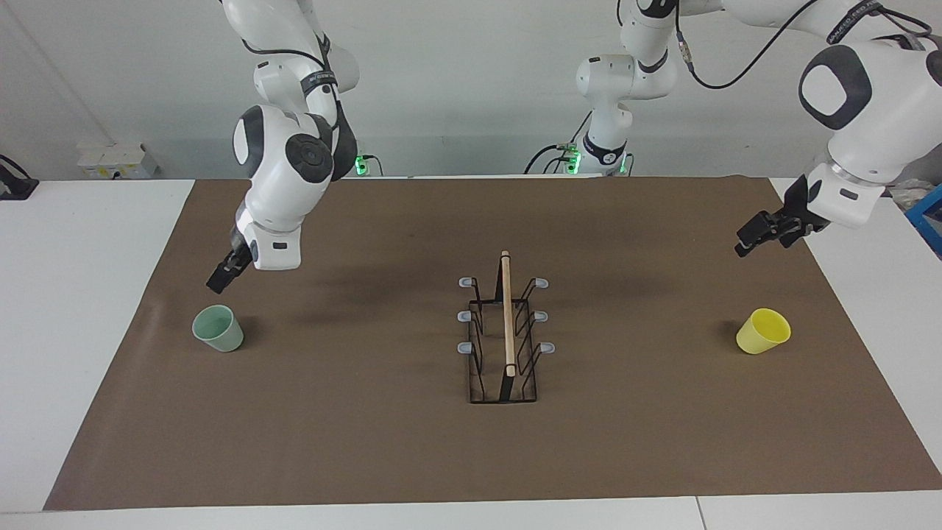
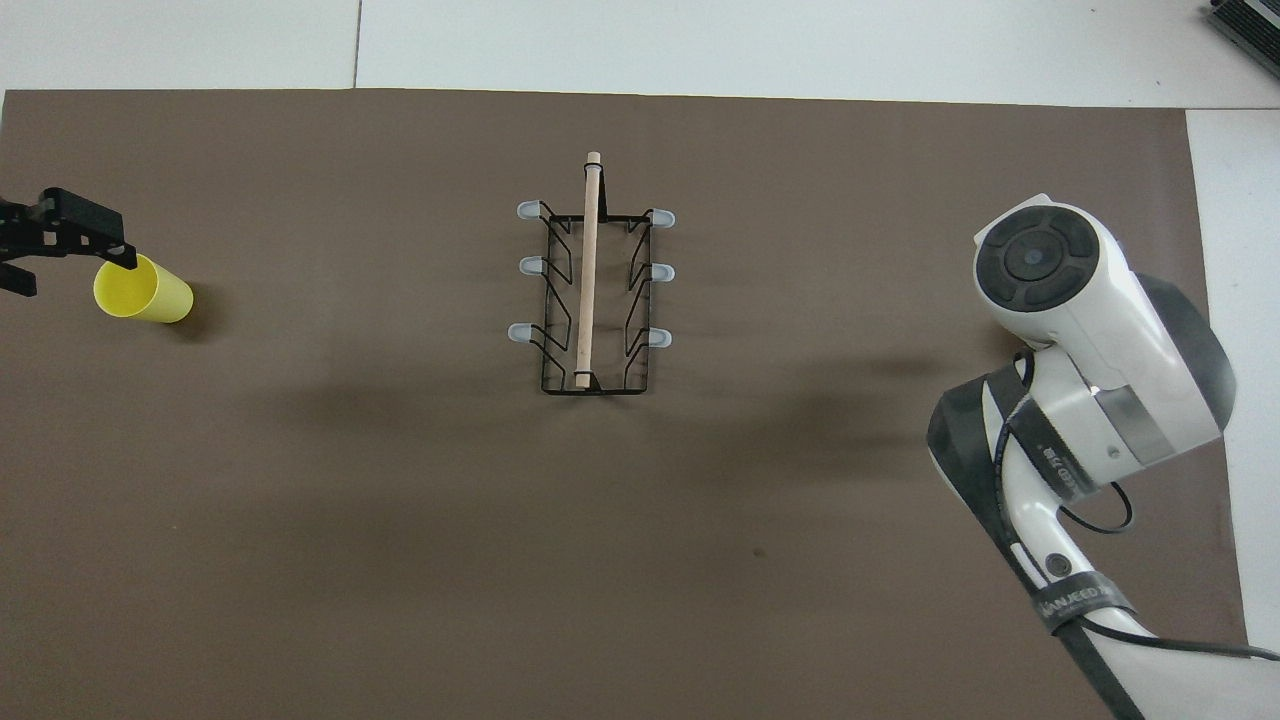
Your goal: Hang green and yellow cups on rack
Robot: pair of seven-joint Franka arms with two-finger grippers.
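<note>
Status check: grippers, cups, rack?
Right gripper above pale mint green plastic cup, left gripper above bright yellow plastic cup. Both cups on mat. Black wire rack unobstructed.

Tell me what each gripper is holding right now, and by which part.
Nothing is held. The right gripper hangs above the green cup, the left gripper above the yellow cup; both cups sit untouched on the brown mat.

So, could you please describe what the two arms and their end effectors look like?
Both arms are glossy white with rounded, bulbous links, dark grey or black joint caps and black bands with small white lettering. Loose black cables run along them. The right arm and left arm each end in a white wrist block carrying a black end effector: right end effector, left end effector. Green lights glow at the bases.
</note>
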